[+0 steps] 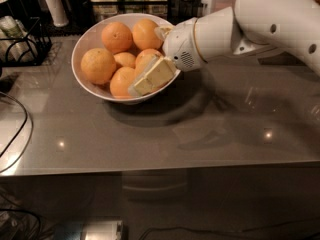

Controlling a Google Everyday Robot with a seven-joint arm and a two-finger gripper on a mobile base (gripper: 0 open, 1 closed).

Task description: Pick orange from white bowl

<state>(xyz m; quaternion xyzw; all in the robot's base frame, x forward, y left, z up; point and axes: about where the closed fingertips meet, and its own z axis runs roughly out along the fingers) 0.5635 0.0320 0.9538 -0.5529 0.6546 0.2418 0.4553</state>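
The white bowl point(90, 86) stands on the grey table at the back left and holds several oranges. The largest, paler, dimpled orange point(98, 65) lies at the bowl's left side. Rounder, deeper oranges point(117, 36) lie at the back, and a small one point(125, 59) sits in the middle. My gripper point(152, 77), cream-coloured, reaches down over the bowl's right side from the white arm point(260, 24). It hovers open over the oranges at the front right point(144, 59), apart from the pale large orange.
A grey table top point(200, 134) stretches in front and to the right. A black wire rack point(22, 44) stands at the left. Containers and a white cup point(54, 6) line the back edge. A black cable point(20, 129) curves at the left.
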